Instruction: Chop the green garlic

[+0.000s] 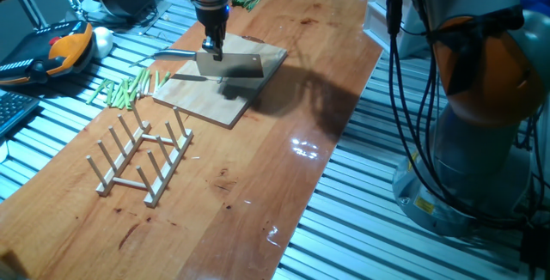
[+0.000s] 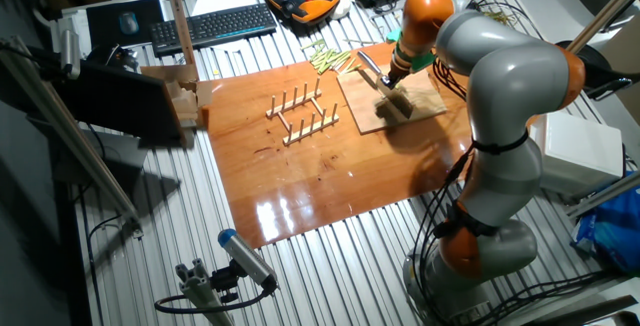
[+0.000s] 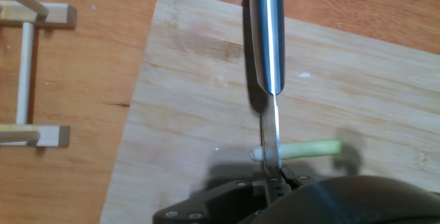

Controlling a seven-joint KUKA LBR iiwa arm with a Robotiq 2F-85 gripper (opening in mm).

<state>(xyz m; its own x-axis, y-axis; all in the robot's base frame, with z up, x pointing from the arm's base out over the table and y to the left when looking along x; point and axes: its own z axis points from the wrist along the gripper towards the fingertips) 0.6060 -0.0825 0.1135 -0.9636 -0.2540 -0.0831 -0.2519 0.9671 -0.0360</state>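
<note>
Hand view shows the green garlic [image 3: 306, 148] lying crosswise on the cutting board [image 3: 206, 100], near the board's middle, a short pale stalk with its whitish tip poking out to the left of the blade. The knife [image 3: 268, 38] stands edge-down right over it, the thin edge meeting the stalk close to that white end, so whatever comes off will be only a small nub. That is my first worry: cut this near the tip, the piece could squirt sideways or the round stalk could roll under the edge instead of parting cleanly, and nothing pins it down.

The hand [image 1: 210, 44] is clenched on the top edge of the knife's blade, as far as I can judge from one fixed view, where the broad blade [image 1: 230, 63] hangs below it over the board. If the grip is slightly off, a hard press might twist the blade in the fingers, and it would land slanted.

The board itself sits loose on the wooden table [image 1: 258, 185], so a push with any sideways drag might shift it. Beyond it lie a heap of green sticks [image 1: 129, 87] and a wooden rack [image 1: 142, 155], both well apart from the blade and not in danger
</note>
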